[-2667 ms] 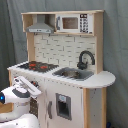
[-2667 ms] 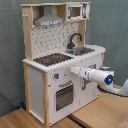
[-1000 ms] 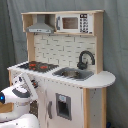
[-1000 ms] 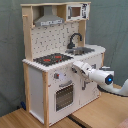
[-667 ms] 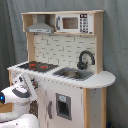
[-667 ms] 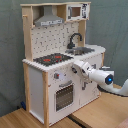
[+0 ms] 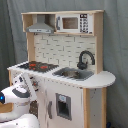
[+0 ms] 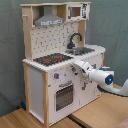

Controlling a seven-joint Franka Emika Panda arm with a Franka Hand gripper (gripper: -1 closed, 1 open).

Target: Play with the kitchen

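Note:
The kitchen (image 7: 65,55) stands upright in both exterior views (image 8: 50,80), white and light wood, with a grey hood (image 8: 49,20), black faucet (image 7: 85,59), sink (image 7: 74,74) and red-ringed hob (image 8: 52,59). Its windowed oven door (image 8: 64,96) is closed. My white arm comes in from the second exterior view's right. The gripper (image 8: 76,65) sits against the kitchen's front just under the counter edge, above the oven door. In the first exterior view the gripper (image 7: 26,80) shows at the lower left, in front of the hob side.
A toy microwave (image 7: 74,23) sits on the top shelf. A cabinet door with a grey dispenser panel (image 7: 62,106) is under the sink. The kitchen rests on a wooden surface (image 8: 95,114). A grey curtain (image 7: 116,45) hangs behind.
The gripper has turned in place since the earliest frames. The kitchen itself looks the same.

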